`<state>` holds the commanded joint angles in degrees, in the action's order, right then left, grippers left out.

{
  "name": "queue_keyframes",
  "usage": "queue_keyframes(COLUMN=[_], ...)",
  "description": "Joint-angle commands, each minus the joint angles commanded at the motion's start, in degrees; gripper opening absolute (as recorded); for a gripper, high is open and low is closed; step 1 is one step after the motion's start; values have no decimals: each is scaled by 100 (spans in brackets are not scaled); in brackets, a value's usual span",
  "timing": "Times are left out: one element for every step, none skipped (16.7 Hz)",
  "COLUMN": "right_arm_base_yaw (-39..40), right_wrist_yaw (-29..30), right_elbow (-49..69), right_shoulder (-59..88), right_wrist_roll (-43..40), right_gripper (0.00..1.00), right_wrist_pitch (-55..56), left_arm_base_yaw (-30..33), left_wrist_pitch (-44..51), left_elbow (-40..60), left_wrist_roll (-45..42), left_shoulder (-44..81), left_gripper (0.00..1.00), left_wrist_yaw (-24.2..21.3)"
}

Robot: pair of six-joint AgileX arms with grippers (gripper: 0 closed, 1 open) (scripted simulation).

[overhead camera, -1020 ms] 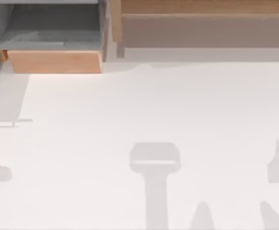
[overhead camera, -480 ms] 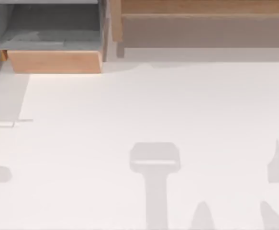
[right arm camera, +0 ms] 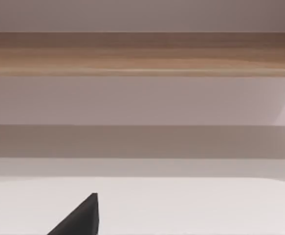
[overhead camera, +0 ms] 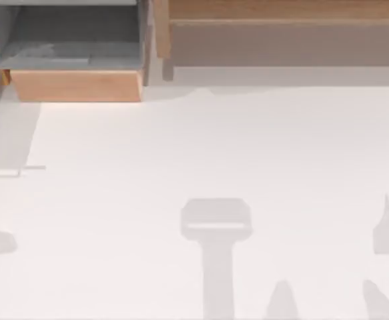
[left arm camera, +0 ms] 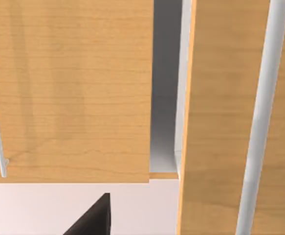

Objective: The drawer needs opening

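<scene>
Where the table point(overhead camera: 214, 147) meets the top view's left edge, the drawer point(overhead camera: 1, 133) lies as a narrow sliver: flat gray inside, a thin pale rim on its near side and a trace of orange-brown wood at the very edge. Just beyond it, at the far left, stands the gray-lined box point(overhead camera: 77, 85) with its pale tan front. The long brown wooden shelf point(overhead camera: 287, 30) runs along the far right.

My left fingers point(left arm camera: 91, 220) show one dark tip over the pale table, close before two orange-brown wooden fronts point(left arm camera: 69, 88). Each front carries a silver bar handle point(left arm camera: 259, 117), and a gray gap lies between them. Whether these fingers stand wide or narrow I cannot tell.

My right fingers point(right arm camera: 81, 220) also show one dark tip, low over the table and facing the shelf point(right arm camera: 142, 54). Their spread I cannot tell either.
</scene>
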<state>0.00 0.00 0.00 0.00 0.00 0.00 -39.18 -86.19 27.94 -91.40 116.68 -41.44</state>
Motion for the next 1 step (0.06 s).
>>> queue_keyframes(right_arm_base_yaw=[0], right_wrist_yaw=[0], right_elbow=[0], right_shoulder=[0], right_wrist_roll=[0], right_gripper=[100], right_wrist_pitch=[0], left_arm_base_yaw=[0], left_wrist_pitch=[0], left_elbow=[0], left_wrist_roll=[0], left_shoulder=[0], left_gripper=[100], left_wrist_yaw=[0])
